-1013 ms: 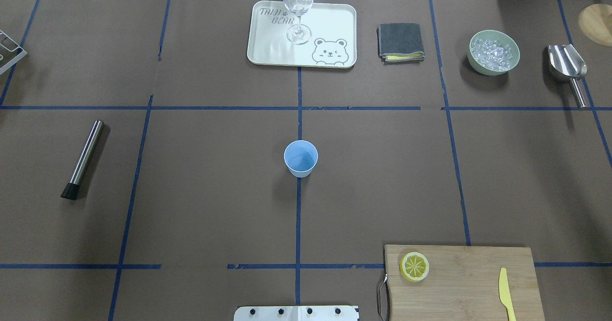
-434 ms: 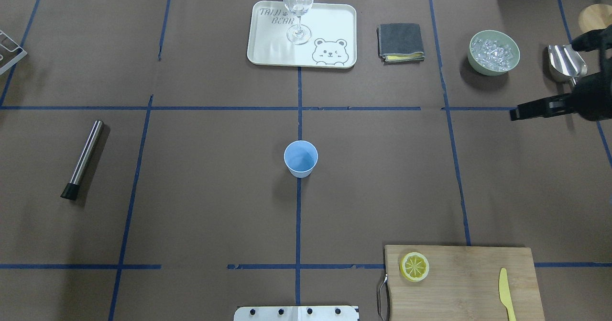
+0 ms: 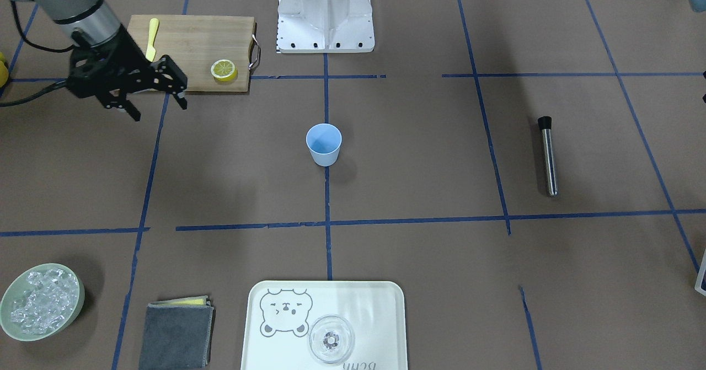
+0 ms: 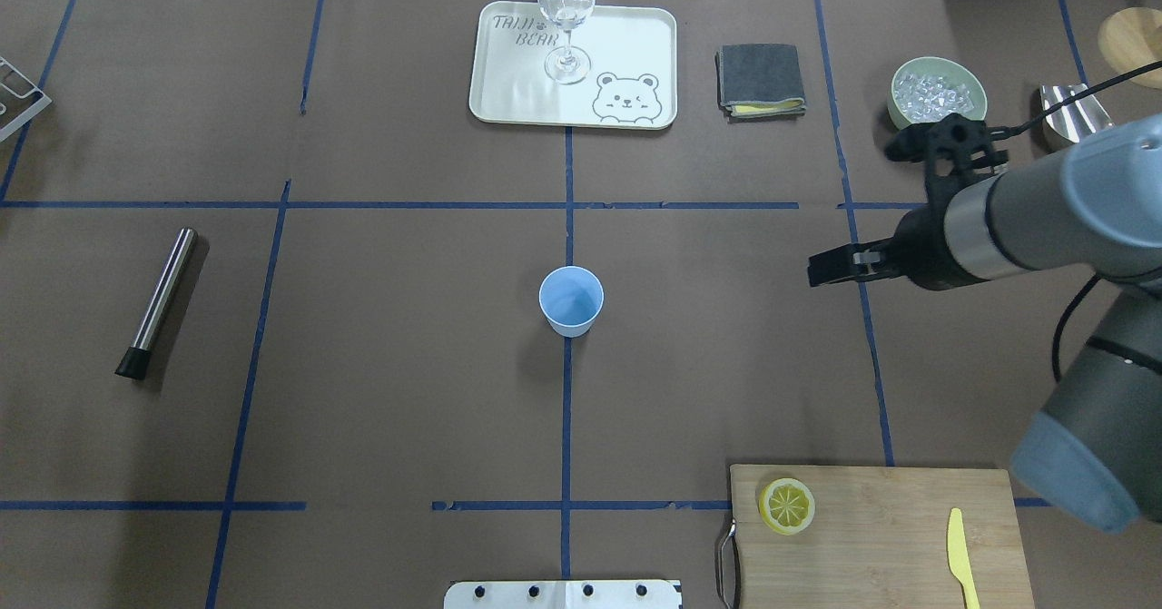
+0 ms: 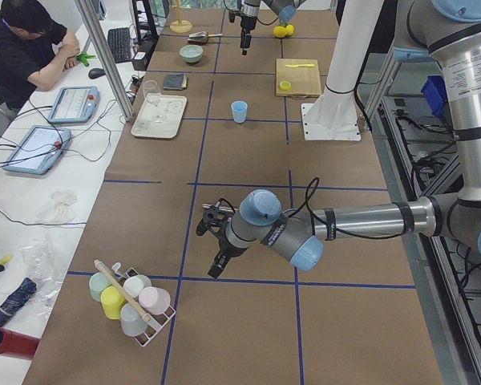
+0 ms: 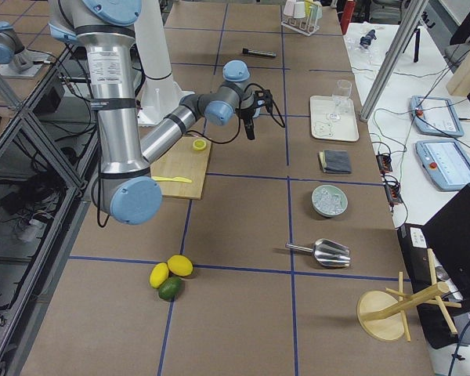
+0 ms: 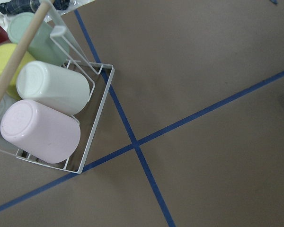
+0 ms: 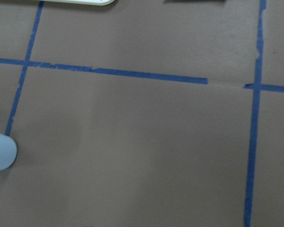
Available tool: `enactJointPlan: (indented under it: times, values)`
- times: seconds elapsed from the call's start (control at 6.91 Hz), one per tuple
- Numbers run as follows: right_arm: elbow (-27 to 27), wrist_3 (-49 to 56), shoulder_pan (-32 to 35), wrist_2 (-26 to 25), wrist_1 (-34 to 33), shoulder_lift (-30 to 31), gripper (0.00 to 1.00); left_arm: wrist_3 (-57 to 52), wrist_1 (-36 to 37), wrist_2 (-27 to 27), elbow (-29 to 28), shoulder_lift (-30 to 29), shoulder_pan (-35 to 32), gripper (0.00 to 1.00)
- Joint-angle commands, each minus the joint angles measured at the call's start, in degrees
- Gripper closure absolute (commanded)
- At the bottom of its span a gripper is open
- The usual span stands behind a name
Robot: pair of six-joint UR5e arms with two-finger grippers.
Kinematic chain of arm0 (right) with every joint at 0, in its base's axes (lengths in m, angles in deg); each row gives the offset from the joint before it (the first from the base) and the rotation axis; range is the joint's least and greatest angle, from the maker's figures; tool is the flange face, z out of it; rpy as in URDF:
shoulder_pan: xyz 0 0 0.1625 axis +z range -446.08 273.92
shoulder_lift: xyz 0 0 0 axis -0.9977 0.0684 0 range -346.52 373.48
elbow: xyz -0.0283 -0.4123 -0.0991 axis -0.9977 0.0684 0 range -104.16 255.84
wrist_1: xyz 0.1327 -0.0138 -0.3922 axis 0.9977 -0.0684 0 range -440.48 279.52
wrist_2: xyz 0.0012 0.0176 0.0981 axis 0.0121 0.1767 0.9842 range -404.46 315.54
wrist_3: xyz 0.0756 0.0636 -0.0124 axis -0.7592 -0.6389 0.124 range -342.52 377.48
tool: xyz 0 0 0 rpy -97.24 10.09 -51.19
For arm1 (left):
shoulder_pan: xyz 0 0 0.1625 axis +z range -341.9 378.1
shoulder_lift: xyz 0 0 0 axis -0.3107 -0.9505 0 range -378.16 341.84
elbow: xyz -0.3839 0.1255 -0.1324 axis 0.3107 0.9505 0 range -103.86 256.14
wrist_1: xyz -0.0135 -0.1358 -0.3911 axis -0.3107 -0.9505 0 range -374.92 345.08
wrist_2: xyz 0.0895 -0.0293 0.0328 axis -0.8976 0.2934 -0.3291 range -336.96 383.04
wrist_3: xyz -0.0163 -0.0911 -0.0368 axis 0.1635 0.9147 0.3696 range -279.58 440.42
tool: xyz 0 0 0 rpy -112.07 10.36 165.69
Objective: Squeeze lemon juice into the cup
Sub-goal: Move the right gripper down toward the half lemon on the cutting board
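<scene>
Brown paper gridded with blue tape covers the bench. Above it, the right arm's black fingers (image 4: 840,266) spread wide, empty, pointing steeply down. One thick yellow lemon piece (image 4: 787,505) lies on the one wooden cutting board (image 4: 908,527), well apart from the one light-blue tapered cup (image 4: 571,300) mid-bench. The left arm's fingers (image 5: 219,265) stand wide open.

Table (image 4: 363,364) (brown, blue-taped) bears cup (image 4: 571,300), tray (image 4: 626,46), board (image 4: 890,518).

The brown paper-covered counter (image 4: 408,391) looks matt, the wooden cutting board (image 4: 890,518) smooth, the small light-blue cup (image 4: 571,300) matt, the long metal cylinder (image 4: 163,296) glossy.
</scene>
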Motion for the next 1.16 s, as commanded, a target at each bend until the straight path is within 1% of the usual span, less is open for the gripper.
enactJointPlan:
  times: [0.0,0.29,0.43,0.58,0.72,0.87,1.01]
  values:
    - [-4.7,-4.2,-9.8,-5.7,-12.4,-5.0,0.00,-0.2,15.3,1.0,0.0,-2.8,0.0,0.00]
    - [-4.7,-12.9,-20.9,-17.2,-10.1,-4.2,0.00,-0.2,16.4,1.2,0.1,-3.0,0.0,0.00]
    - [-5.0,-13.8,-25.2,-21.4,-8.6,-0.9,0.00,-0.1,16.4,1.2,0.1,-3.5,0.1,0.00]
    - [-5.4,-13.8,-28.1,-23.3,-7.6,1.9,0.00,-0.1,16.3,1.3,0.2,-3.6,0.1,0.00]
    - [-5.8,-13.9,-30.2,-23.9,-6.9,4.6,0.00,-0.1,16.3,1.4,0.2,-3.7,0.1,0.00]
    - [-5.7,-14.0,-32.0,-26.1,-1.1,8.5,0.00,-0.1,16.1,2.3,0.1,-3.7,0.1,0.00]
    - [-5.5,-14.3,-33.7,-27.2,4.1,12.3,0.00,-0.1,16.0,3.9,0.1,-3.6,0.1,0.00]
